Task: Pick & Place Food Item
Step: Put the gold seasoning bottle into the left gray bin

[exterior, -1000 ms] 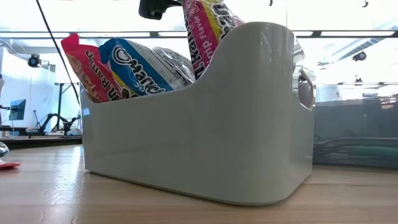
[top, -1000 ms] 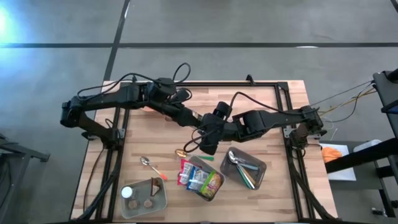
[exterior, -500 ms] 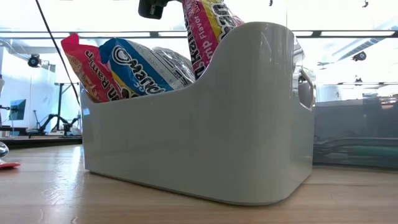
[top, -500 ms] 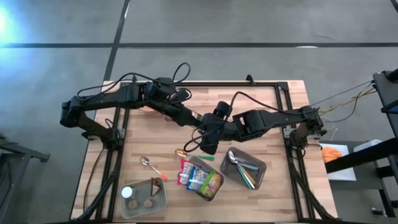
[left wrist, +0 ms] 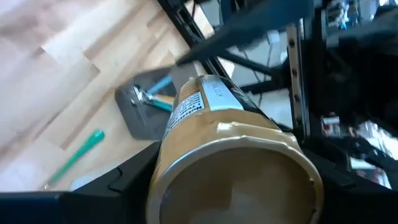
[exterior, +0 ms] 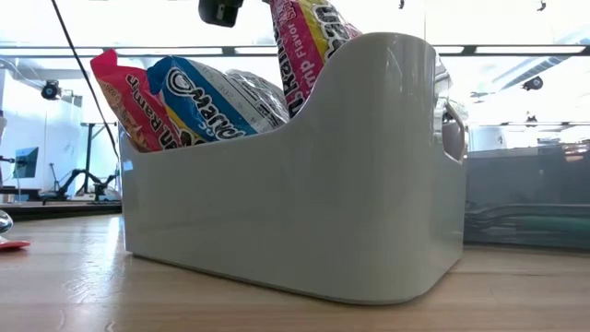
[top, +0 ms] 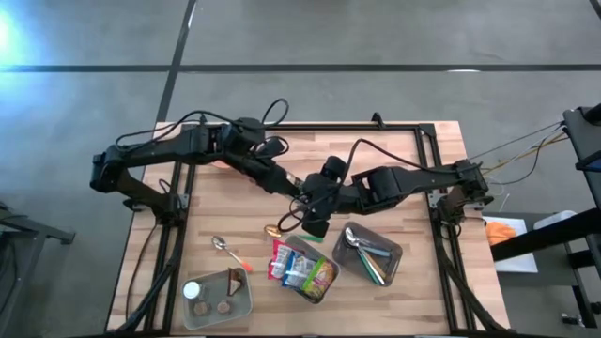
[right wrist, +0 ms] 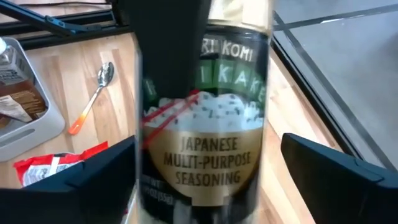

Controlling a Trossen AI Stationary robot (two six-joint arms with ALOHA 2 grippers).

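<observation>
At the near edge of the wooden desk [top: 413, 160], toward the left, lies a grey tray [top: 246, 302] with a few small items in it. To its right stands a white bin [exterior: 304, 203] stuffed with bright snack packets [exterior: 207, 97], so close to the low camera that it fills most of that view. Right of the bin, a little farther back, a second grey bin [top: 392, 255] holds cutlery. A spoon with an orange handle [top: 226, 249] lies on the bare wood left of the snack bin, and a green-handled utensil [left wrist: 78, 154] lies just beyond the bin. Above that spot, over the middle of the desk, both arms meet. The seasoning jar [right wrist: 211, 124], dark-labelled with a gold cap, hangs in the air between them, clear of the desk. The left end effector [left wrist: 236, 180] is clamped on the jar, one finger on either side of its body and its cap facing the wrist camera. The right end effector [right wrist: 214, 180] faces the jar's label with its fingers spread apart, a gap showing between one finger and the jar. Farther back, the two arms run out to their bases at the left and right sides of the desk.
</observation>
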